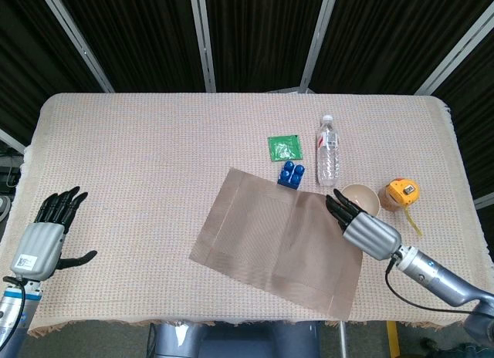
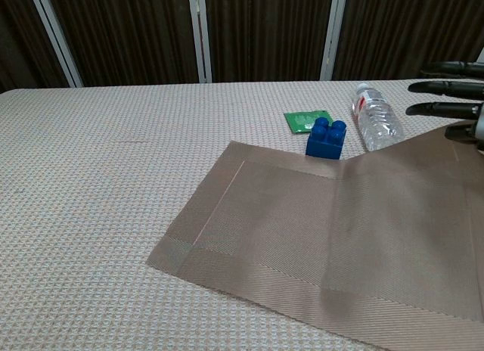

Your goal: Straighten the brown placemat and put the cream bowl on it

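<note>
Two hands show in the head view: the left hand (image 1: 40,242) hangs at the lower left of the frame over the counter's left end, its fingers (image 1: 62,206) spread apart and holding nothing, while the right hand (image 1: 364,228) sits at the lower right, on the right part of the brown placemat (image 1: 278,238). Its fingers (image 1: 340,206) reach out nearly straight toward the upper left, and whether they pinch the mat's edge cannot be told; in the chest view that edge rises toward the right hand (image 2: 454,90) at the right border of the frame. The placemat lies skewed across the lower middle of the counter, its upper edge touching the blue block (image 1: 292,173). Just beyond the right hand, the cream bowl (image 1: 361,199) stands at the mat's upper right corner, partly hidden by the fingers. A yellow tape measure (image 1: 403,193) sits just right of the bowl, a clear bottle (image 1: 329,151) lies above it, and a green packet (image 1: 285,148) rests above the block.
</note>
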`<state>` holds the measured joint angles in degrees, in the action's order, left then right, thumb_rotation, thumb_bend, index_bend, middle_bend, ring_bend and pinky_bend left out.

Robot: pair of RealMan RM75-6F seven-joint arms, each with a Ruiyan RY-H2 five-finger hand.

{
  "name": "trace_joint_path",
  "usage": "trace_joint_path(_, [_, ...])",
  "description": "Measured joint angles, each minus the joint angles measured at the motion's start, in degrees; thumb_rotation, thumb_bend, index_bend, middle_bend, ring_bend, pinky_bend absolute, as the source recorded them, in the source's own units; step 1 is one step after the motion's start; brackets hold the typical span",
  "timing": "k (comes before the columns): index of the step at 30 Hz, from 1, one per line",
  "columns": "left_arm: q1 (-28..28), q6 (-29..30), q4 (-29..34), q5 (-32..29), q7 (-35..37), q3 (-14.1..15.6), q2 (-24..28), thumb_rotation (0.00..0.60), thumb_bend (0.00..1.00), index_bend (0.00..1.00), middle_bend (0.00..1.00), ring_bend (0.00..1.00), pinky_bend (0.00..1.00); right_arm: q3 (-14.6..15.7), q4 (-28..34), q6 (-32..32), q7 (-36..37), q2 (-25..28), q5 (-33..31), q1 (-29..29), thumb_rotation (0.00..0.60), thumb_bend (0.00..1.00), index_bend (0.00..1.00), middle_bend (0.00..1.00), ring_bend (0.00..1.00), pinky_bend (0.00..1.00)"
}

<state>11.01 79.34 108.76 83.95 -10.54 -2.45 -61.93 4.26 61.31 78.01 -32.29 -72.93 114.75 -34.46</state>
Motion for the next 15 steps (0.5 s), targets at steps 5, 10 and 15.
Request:
trace_joint_path(5, [0.28,-0.67,-0.68,-0.83,-0.20,-0.08,-0.33,0.600,0.00,0.00,0.00,0.00,0.00,-2.00,-1.16,-2.62,-3.59,-0.51,0.63,-2.98,0.600,0.14,0.27,0.06,0.00,0.00])
trace_joint_path(10, [0.26,-0.71,-0.91,-0.85,0.21,-0.07,-0.16,0.600,0.00,0.00,0.00,0.00,0.00,-3.11,-1.95,-1.58,-5.32,-1.21,-0.46,-2.31,0.600,0.00,0.00,0.00,0.00,0.00])
trace_joint_path(15, [0.29,-0.87,-1.30,-0.27,0.51,0.23,-0.08,0.600,0.00,0.00,0.00,0.00,0.00,-5.22,0.98,2.45,-4.17,-1.58,-6.48,2.02,0.600,0.00,0.00,0.00,0.00,0.00])
